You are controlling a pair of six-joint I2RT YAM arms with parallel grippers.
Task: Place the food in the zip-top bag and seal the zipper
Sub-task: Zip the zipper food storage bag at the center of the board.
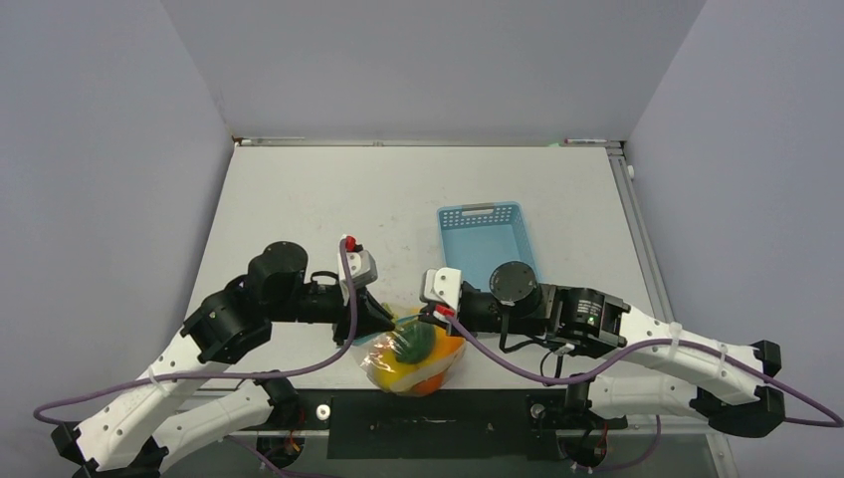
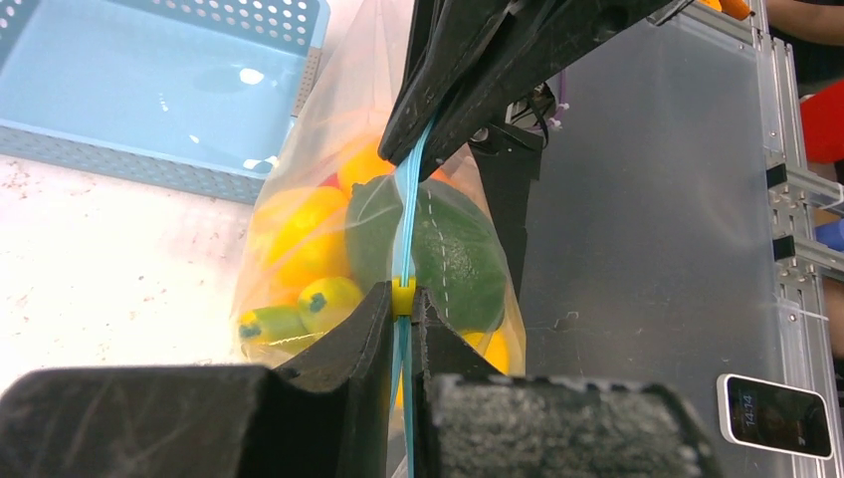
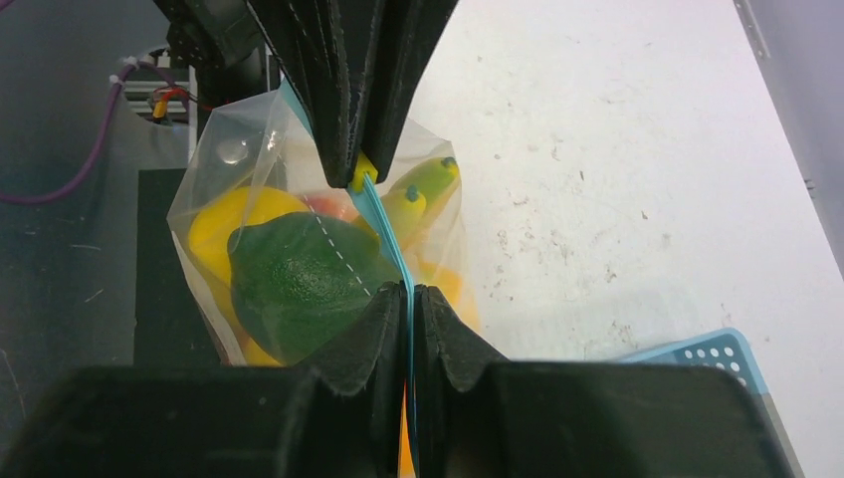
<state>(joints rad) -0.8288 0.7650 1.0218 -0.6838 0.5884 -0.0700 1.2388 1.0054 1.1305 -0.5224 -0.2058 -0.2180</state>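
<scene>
My left gripper point(image 2: 402, 299) and right gripper point(image 3: 410, 294) are both pinched on the zipper point(image 2: 406, 214), holding the zip-top bag point(image 1: 413, 357) at the table's point(image 1: 328, 199) 6 o'clock edge. Its film looks thin and slippery and sags under the light food point(image 2: 299, 239), so I judge the stiffer strip to be the best hold. I count one bag, one lime point(image 3: 299, 279) and two bananas point(image 3: 423, 184); the other pieces overlap too much to count.

Left black gripper point(image 2: 402, 299) and right black gripper point(image 3: 409, 297), pinching the clear fruit-filled plastic bag point(image 3: 224, 149), crowd the near edge, a light-blue lattice plastic basket point(image 1: 478, 209) blocks behind the right one, and white tabletop point(image 1: 328, 199) lies open beyond.
</scene>
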